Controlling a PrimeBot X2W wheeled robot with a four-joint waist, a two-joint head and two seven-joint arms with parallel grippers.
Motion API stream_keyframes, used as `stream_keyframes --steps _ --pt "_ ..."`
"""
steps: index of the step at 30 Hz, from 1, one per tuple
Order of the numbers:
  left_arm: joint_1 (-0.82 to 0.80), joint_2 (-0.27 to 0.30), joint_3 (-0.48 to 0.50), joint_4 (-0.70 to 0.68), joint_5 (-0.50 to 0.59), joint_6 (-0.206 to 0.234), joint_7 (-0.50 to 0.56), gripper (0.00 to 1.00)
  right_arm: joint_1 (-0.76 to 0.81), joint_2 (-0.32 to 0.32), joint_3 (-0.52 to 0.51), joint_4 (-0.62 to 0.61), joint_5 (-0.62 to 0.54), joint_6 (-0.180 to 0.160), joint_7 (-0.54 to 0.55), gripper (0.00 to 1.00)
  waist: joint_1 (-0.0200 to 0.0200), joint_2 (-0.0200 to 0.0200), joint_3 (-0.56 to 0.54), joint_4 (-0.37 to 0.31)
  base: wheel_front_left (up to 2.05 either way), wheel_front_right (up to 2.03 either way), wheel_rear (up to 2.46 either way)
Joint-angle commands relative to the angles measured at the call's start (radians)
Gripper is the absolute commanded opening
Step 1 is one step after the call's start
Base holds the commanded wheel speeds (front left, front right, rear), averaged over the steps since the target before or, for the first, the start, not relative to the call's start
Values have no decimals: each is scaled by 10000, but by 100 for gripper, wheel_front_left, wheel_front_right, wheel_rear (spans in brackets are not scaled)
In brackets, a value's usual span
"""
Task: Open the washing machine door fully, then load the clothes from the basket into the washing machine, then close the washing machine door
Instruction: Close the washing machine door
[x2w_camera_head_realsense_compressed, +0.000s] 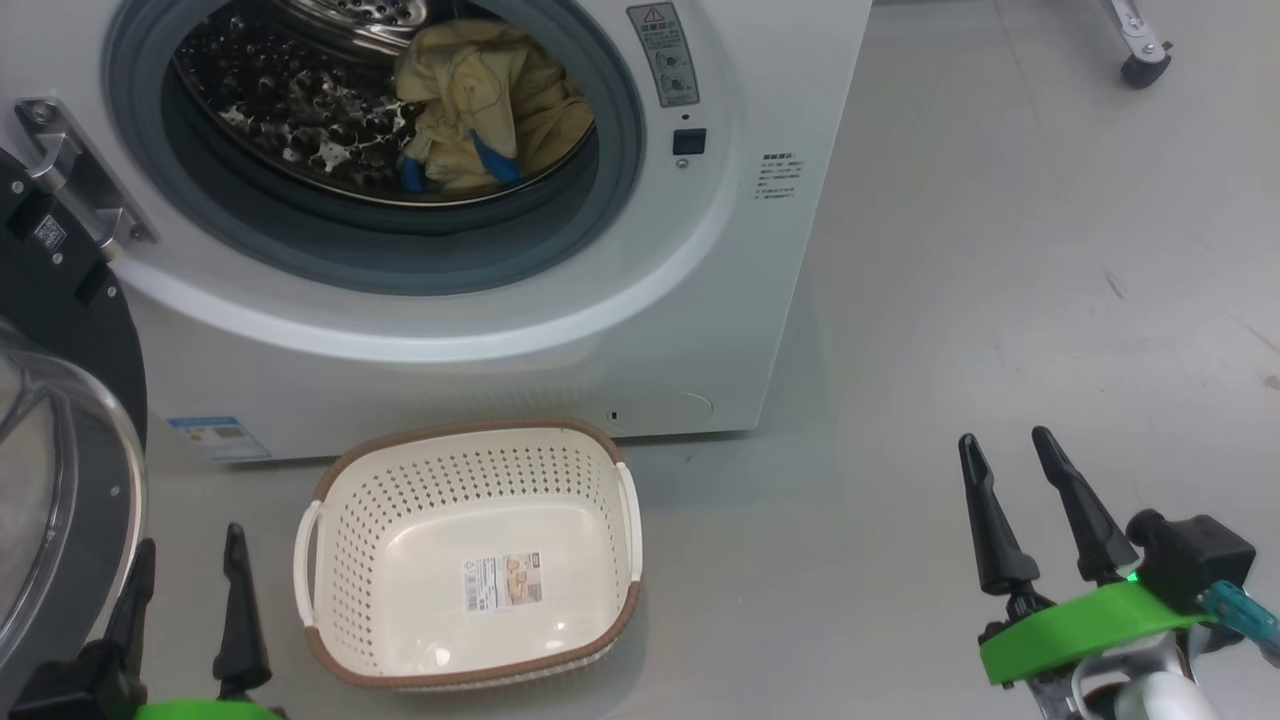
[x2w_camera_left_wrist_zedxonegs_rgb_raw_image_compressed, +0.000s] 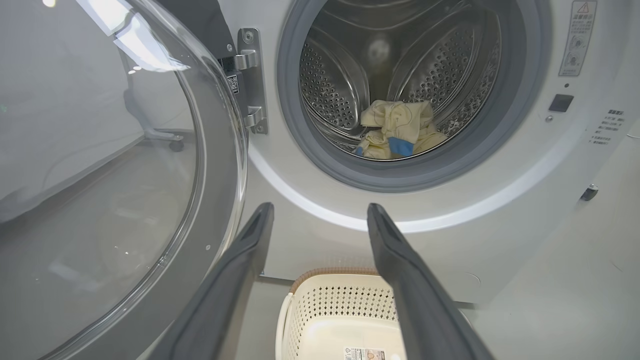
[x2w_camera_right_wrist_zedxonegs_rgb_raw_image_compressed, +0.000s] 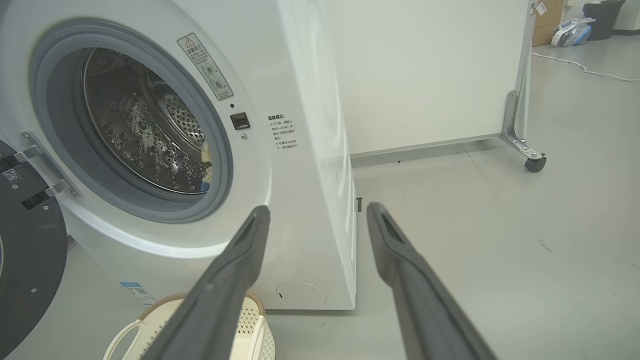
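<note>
The washing machine (x2w_camera_head_realsense_compressed: 700, 330) stands on pale grey floor (x2w_camera_head_realsense_compressed: 1000, 300) near white partition (x2w_camera_right_wrist_zedxonegs_rgb_raw_image_compressed: 425, 75).

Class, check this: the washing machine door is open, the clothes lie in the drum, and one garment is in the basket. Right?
No: the head view shows the basket empty. The washing machine door is open, the clothes in the drum.

Probably a test lab: washing machine (x2w_camera_right_wrist_zedxonegs_rgb_raw_image_compressed: 250, 65) near wheeled partition (x2w_camera_right_wrist_zedxonegs_rgb_raw_image_compressed: 425, 75).

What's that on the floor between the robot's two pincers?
In the head view, the empty basket sits there, close to the left pincer; from it to the right pincer the grey floor is bare.
</note>
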Motion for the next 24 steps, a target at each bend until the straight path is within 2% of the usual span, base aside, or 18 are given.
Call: stream_keyframes --steps 1,8,19,24 --pt "-530 257 394 -234 48 679 -35 100 -265 -92 153 -300 -77 0 -56 100 0 -1 3 12 0 0 0" --pt "-601 299 349 -138 44 671 -41 100 -280 -98 122 -253 -39 0 -71 100 0 -1 -7 50 -36 36 0" --pt "-666 289 293 -32 -63 608 -93 100 -305 -129 130 -215 -11 0 -104 100 0 -1 40 28 -145 145 0" --pt "-699 278 301 30 -91 605 -147 100 -294 -153 88 -213 -11 0 -113 100 0 -1 46 5 -87 87 0"
